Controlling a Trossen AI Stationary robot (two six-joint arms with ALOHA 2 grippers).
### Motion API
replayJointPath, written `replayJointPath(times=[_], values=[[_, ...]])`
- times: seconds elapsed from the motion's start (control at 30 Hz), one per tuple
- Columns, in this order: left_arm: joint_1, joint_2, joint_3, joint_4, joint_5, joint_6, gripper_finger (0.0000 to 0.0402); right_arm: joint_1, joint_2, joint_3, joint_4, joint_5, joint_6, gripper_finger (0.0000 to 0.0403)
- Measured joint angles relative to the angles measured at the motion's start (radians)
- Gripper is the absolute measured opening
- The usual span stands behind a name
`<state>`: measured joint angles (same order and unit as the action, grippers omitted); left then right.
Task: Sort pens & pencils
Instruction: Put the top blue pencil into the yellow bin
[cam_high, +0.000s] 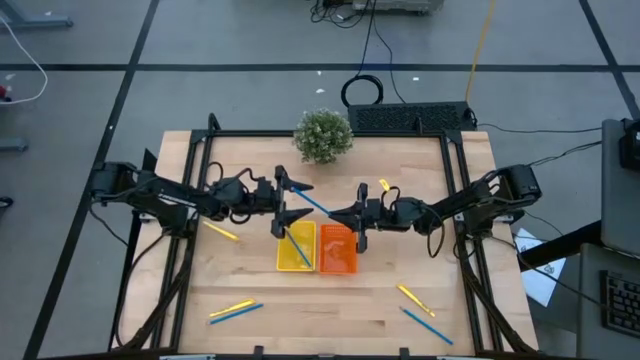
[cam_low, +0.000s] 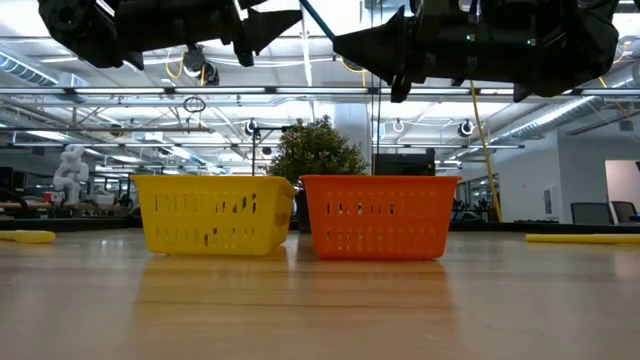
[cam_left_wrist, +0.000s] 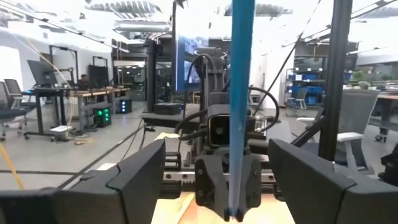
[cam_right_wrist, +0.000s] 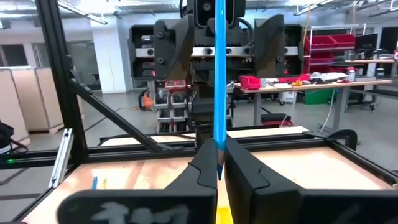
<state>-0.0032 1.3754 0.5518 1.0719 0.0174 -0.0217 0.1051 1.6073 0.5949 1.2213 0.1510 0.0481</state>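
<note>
Blue, a single pencil (cam_high: 313, 203) hangs in the air above the two trays, spanning both arms. The left gripper (cam_high: 285, 205) stands wide open around its far end; the right gripper (cam_high: 359, 223) pinches its tip. This looks like a handover; next, the left closes before the right lets go.

Below the two dark grippers, yellow basket (cam_low: 213, 213) and orange basket (cam_low: 378, 216) stand side by side.
</note>
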Motion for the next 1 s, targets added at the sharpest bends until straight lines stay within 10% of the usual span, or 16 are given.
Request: replayJointPath(times=[0.53,1.0], values=[[0.000,0.000,0.000,0.003,-0.038,-0.009,0.0021,-0.001,0.000,0.000,-0.006,0.007,0.007,0.0000],[0.000,0.000,0.000,0.000,-0.035,-0.004,0.0012,-0.002,0.000,0.000,-0.007,0.005,0.026,0.0021]])
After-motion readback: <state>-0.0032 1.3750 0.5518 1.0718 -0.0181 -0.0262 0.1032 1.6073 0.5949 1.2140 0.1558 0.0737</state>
